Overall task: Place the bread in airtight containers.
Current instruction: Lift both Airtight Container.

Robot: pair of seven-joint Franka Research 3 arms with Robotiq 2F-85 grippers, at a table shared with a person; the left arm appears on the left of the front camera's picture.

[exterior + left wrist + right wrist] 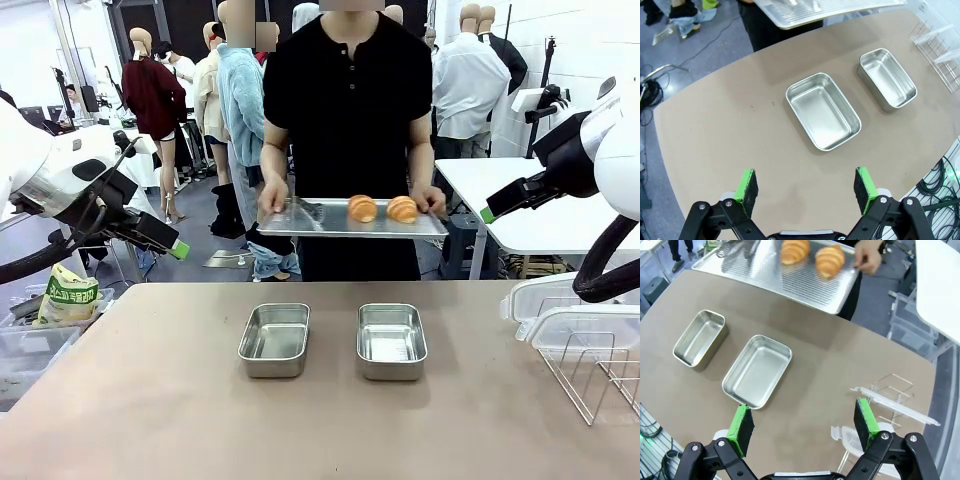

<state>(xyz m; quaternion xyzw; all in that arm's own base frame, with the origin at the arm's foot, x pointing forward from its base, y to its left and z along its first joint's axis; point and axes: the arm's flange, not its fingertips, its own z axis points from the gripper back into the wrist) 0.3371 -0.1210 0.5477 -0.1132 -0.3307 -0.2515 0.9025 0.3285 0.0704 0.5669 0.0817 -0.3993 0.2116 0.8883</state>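
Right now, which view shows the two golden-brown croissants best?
Right wrist view: it looks down on the golden-brown croissants, large and ridged, on the perforated steel tray. Front view has them small, side-on. Left wrist view catches the tray's edge.

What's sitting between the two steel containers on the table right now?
Nothing: just bare tabletop between the left container and the right container, plain in the front view.

Two croissants [362, 208] are riding on one perforated tray [340, 228] while two open steel containers [274, 340] are sitting on the one surface [150, 400].
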